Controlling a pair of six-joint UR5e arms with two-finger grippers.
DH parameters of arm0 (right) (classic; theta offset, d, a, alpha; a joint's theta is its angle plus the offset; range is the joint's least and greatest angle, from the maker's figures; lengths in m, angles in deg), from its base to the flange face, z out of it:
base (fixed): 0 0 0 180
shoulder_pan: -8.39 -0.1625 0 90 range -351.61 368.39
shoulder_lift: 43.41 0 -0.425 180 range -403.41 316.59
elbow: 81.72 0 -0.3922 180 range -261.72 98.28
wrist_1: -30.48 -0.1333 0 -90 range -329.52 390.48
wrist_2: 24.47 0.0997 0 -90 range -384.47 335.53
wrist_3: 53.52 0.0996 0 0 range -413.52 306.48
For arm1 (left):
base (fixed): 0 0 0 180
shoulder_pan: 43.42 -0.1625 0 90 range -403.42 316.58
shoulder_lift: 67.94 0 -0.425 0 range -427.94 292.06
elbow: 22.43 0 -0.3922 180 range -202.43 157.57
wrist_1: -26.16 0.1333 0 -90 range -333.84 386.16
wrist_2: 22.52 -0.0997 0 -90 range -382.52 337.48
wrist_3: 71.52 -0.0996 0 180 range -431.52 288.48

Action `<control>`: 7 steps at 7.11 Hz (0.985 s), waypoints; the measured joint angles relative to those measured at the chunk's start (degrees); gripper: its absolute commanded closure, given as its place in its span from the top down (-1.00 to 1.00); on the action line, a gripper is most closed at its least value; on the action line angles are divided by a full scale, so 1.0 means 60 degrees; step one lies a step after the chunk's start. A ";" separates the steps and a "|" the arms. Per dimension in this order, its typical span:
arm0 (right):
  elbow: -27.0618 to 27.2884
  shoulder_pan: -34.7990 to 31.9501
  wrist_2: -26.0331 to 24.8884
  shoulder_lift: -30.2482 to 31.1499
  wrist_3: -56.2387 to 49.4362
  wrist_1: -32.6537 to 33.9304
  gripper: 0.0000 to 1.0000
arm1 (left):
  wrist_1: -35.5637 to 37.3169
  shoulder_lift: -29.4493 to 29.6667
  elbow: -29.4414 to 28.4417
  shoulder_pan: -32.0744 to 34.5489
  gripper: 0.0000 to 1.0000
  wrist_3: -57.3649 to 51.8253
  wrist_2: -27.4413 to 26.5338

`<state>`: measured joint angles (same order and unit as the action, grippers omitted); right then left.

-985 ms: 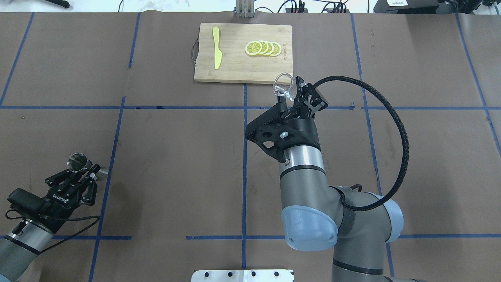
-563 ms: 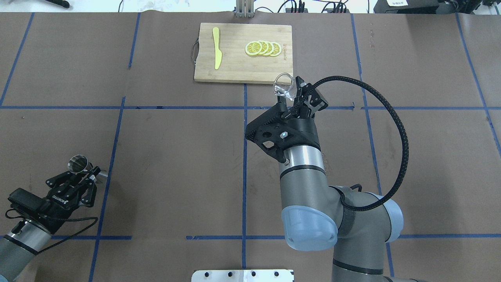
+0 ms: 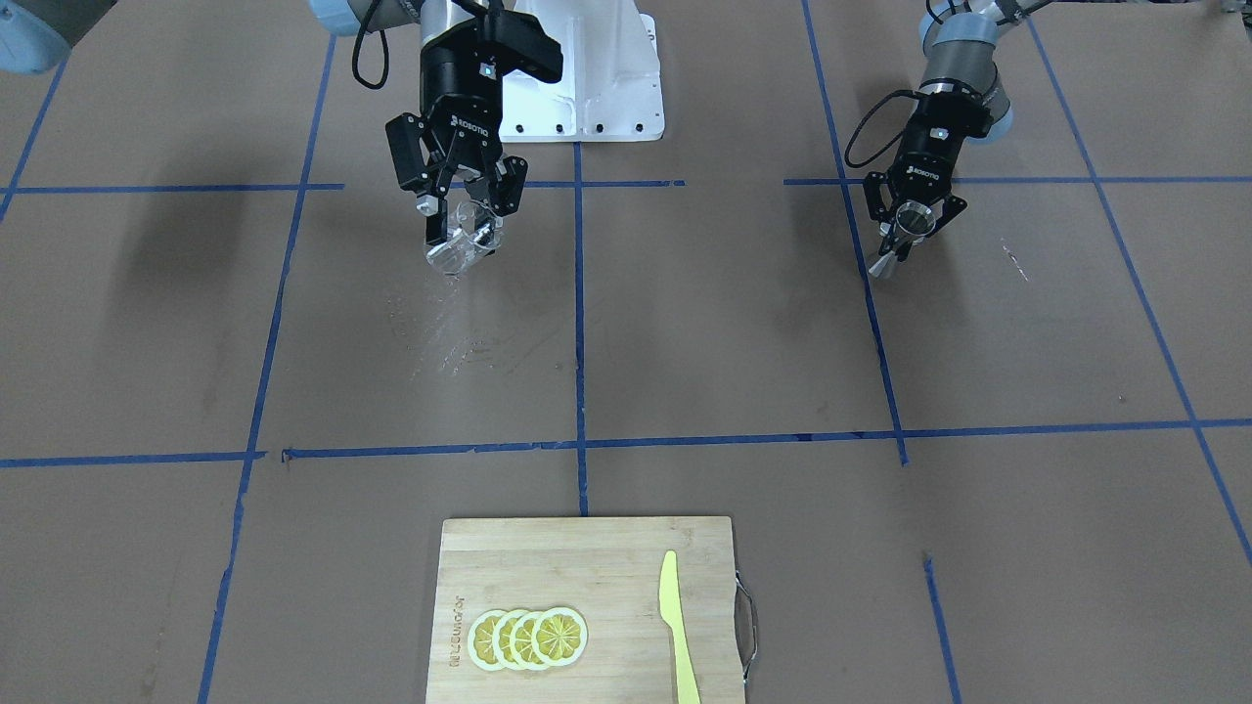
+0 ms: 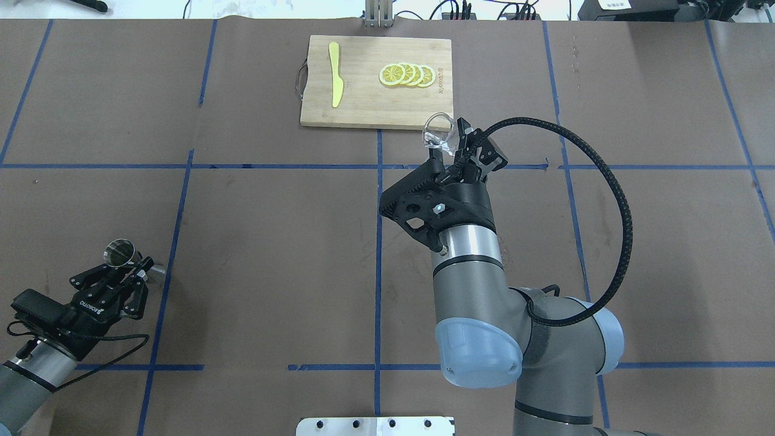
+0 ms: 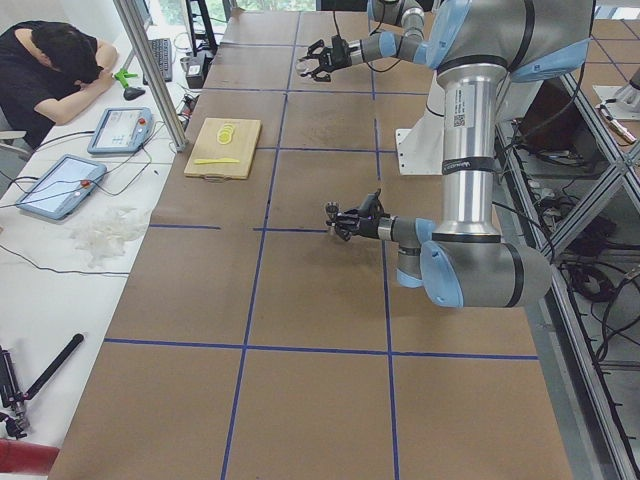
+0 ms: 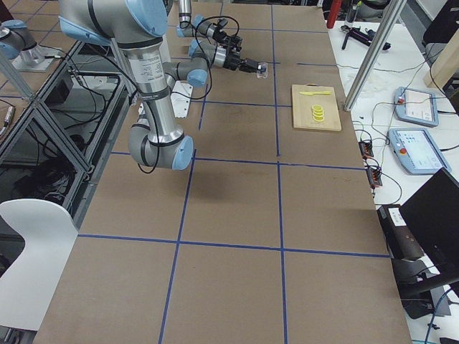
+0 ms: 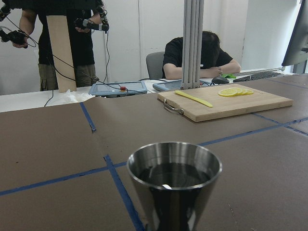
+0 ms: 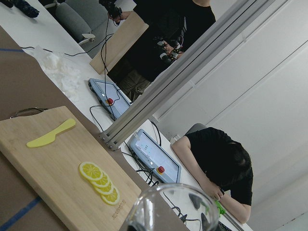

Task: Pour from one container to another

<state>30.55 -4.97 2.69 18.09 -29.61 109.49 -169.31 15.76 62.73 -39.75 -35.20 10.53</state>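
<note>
Right hand (image 3: 462, 235) grips tilted cup (image 3: 452, 256) (clearest from front)

Glass cup (image 4: 437, 130) held in right gripper (image 4: 447, 144), above counter (image 4: 272, 242). Cutting board (image 4: 375, 106) ahead of that gripper, knife (image 4: 335, 72) left of lemon slices (image 4: 407, 74) on it. Jigger (image 4: 120, 251) in left gripper (image 4: 134, 266), well apart leftward.

Left gripper (image 4: 132, 268), jigger (image 4: 119, 252) — slightly nearer robot

Silver-grey tubular right arm (image 4: 469, 272) and left arm (image 4: 24, 378) carried pale blue joint caps, black right gripper (image 3: 462, 235) and left gripper (image 4: 138, 268) bore white ROBOTIQ lettering, black corrugated cable (image 4: 626, 212) ran off the right arm, white base plate (image 4: 375, 426) had dark screw holes
</note>
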 measured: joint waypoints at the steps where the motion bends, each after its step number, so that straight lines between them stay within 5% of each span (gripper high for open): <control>1: -0.0005 0.0000 0.0000 -0.0006 -0.0001 0.0000 -1.00 | 0.0000 -0.0003 -0.0064 0.0018 -1.00 0.0088 0.0035; 7: -0.0005 0.0009 0.0000 -0.0026 -0.0030 0.0000 -1.00 | 0.0000 0.0004 -0.0189 0.0057 -1.00 0.0230 0.0294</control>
<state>30.52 -4.92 2.68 17.94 -29.79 109.49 -169.31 15.79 61.59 -39.41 -33.82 12.30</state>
